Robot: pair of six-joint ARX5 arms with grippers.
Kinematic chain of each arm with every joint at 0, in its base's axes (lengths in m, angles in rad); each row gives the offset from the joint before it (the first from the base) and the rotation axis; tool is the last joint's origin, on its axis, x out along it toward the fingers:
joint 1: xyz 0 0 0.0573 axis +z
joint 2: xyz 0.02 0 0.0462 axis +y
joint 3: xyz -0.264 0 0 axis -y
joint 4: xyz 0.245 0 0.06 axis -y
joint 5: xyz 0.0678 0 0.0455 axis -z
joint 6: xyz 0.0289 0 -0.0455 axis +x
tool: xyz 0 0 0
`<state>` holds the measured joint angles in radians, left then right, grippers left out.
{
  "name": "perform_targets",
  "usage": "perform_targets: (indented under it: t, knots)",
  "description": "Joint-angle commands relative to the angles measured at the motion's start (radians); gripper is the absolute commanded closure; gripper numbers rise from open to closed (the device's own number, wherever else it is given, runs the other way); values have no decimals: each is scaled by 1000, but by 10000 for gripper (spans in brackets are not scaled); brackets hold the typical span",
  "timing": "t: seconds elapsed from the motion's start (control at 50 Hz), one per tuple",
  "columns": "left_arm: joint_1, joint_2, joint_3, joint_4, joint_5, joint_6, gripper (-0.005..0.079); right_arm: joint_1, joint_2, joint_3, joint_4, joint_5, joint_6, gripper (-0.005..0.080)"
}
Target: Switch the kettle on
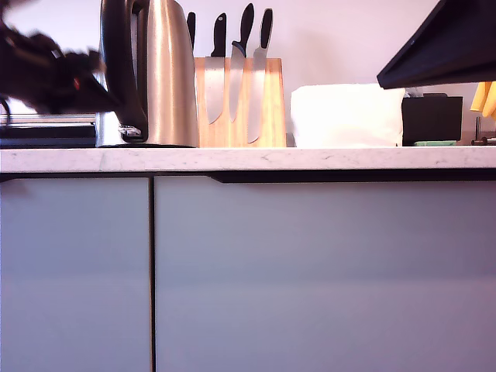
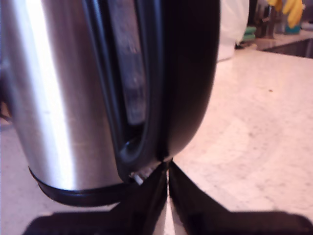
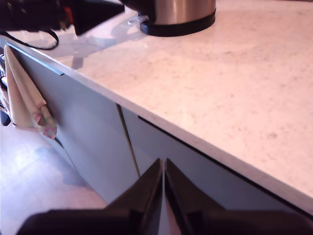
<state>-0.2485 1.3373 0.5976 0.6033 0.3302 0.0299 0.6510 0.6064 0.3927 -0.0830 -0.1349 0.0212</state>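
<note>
The brushed-steel kettle [image 1: 169, 77] stands on the white counter [image 1: 325, 159] at the exterior view's left, its big black handle [image 1: 116, 62] turned leftward. In the first wrist view the kettle [image 2: 54, 98] fills the picture. My first gripper [image 2: 167, 165] is shut, tips touching the bottom of the handle [image 2: 190, 78], right beside the small switch [image 2: 139, 177]. Outside, that gripper [image 1: 108, 97] is a blurred dark shape against the handle. My second gripper [image 3: 163, 162] is shut on nothing, hanging in front of the counter edge, far from the kettle's base [image 3: 178, 22].
A wooden knife block [image 1: 239, 105] stands right behind the kettle, then a white bundle [image 1: 347, 115], a black box [image 1: 432, 118] and yellow gloves [image 1: 486, 97]. Grey cabinet doors [image 1: 310, 271] run below the counter. A cloth [image 3: 24, 98] hangs off the cabinet front.
</note>
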Motion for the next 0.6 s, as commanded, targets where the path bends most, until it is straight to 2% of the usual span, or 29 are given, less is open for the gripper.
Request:
perform_targets:
  t: [0.0,0.32,0.58]
  knots:
    - [-6,32,29,-6,-3,5,761,10,6,8,19,8,-3,764]
    - [-10,79,63,-32,-51,14,761,10,6,8,24,13,-3,764]
    - [-10,84,63,-174,-59,31,761,10,6,8,36,14,-3,764]
